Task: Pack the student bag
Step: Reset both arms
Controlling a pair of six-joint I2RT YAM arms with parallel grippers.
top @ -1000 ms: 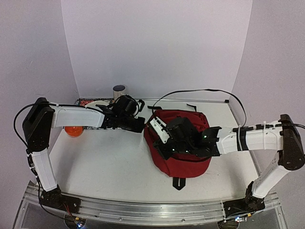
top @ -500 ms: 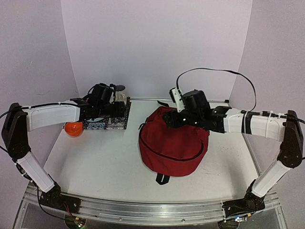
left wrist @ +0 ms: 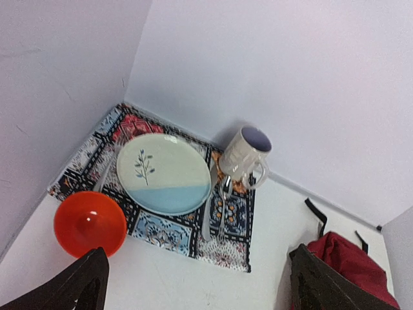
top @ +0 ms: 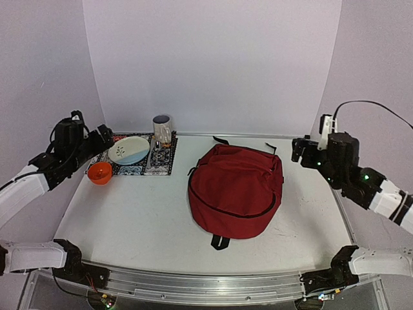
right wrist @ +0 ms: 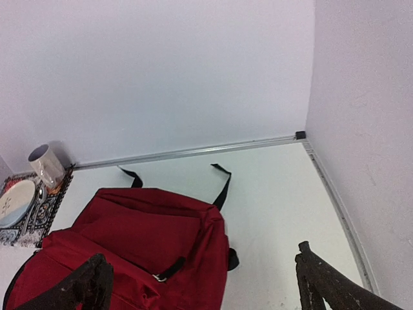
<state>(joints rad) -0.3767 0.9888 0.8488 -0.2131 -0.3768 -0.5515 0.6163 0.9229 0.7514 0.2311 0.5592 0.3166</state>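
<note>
Robotics lab test cell, plain white backdrop panels (top: 213,64) boxing in a white tabletop (top: 142,213), ribbed aluminium mounting rail (top: 206,284) along the near edge, thin black cable (top: 368,104) arching off the right white-and-black robot arm (top: 387,197)

Dark red bag (top: 235,190), black straps (top: 220,242); orange bowl (top: 99,173); multicoloured patchwork mat (top: 162,164); cream-and-blue plate (top: 129,150).
</note>
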